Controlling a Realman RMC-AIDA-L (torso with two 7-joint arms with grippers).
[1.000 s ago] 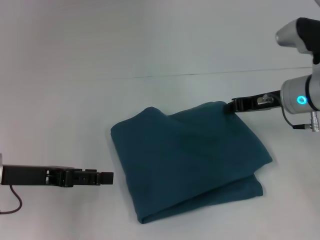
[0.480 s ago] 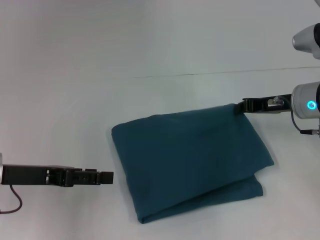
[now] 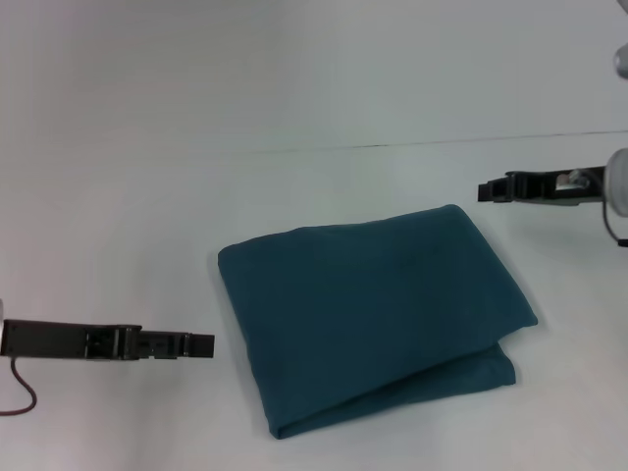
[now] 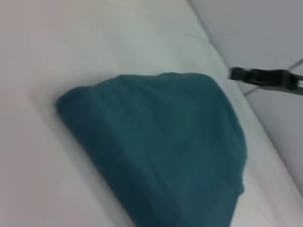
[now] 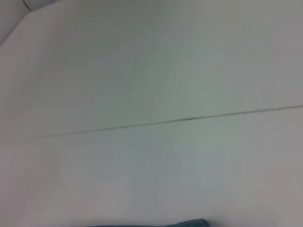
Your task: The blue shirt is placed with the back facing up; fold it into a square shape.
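Shirt [image 3: 368, 314] folded into a rough square on the table [image 3: 147, 196].
I see my right gripper [image 3: 484, 191] clear of its far corner and left gripper [image 3: 208, 344] beside it; jaw state unclear.

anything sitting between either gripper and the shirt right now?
Nothing visible. The head view shows only bare white table between the left gripper and the folded blue shirt, and likewise between the right gripper and the shirt's far corner. Both grippers are clear of the fabric.
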